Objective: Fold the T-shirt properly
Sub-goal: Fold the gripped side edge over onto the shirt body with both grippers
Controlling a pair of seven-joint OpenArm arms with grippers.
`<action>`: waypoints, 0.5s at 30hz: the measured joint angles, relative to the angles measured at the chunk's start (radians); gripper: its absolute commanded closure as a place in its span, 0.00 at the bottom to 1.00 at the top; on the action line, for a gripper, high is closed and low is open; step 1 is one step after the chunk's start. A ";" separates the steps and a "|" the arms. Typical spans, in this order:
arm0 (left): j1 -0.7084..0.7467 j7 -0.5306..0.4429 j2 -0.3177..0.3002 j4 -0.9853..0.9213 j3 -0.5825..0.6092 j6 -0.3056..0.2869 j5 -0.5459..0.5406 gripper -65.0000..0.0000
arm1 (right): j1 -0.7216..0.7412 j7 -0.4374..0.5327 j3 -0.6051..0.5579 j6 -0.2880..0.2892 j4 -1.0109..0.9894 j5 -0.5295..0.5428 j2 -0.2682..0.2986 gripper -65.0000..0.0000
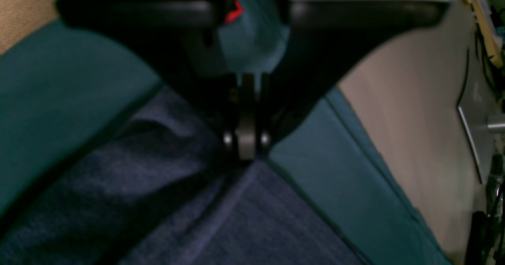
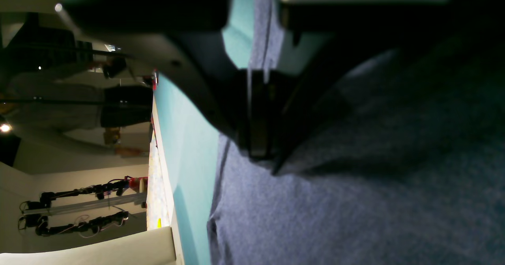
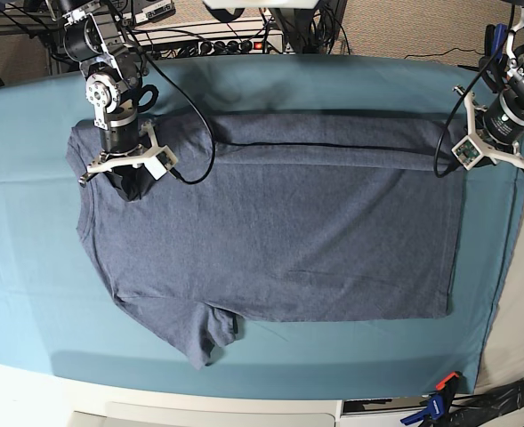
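One T-shirt point(image 3: 279, 240) lies spread on the teal cloth point(image 3: 30, 267), plain side up; no lettering or label can be read anywhere. Two grippers are in view, both closed. The right gripper point(image 3: 130, 182) is clamped on the shirt's fabric near the collar end; in its wrist view the closed tips point(image 2: 258, 150) press into grey-blue cloth, with the shirt spreading below and to the side of them. The left gripper point(image 3: 482, 153) pinches the hem corner; its wrist view is blurred, yet the tips point(image 1: 246, 148) meet right at the fabric's edge. One sleeve point(image 3: 210, 334) is plain; the other is hidden from view. One fold runs between the grippers.
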 measured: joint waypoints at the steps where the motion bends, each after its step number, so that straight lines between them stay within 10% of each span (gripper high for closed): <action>1: 0.000 0.000 0.000 0.000 0.000 0.000 0.000 1.00 | 0.002 -0.003 0.000 -0.001 0.000 0.001 0.000 1.00; 15: -0.051 0.004 0.000 -0.029 0.059 0.008 0.011 1.00 | 0.032 -0.022 0.000 -0.015 0.000 0.023 -0.003 1.00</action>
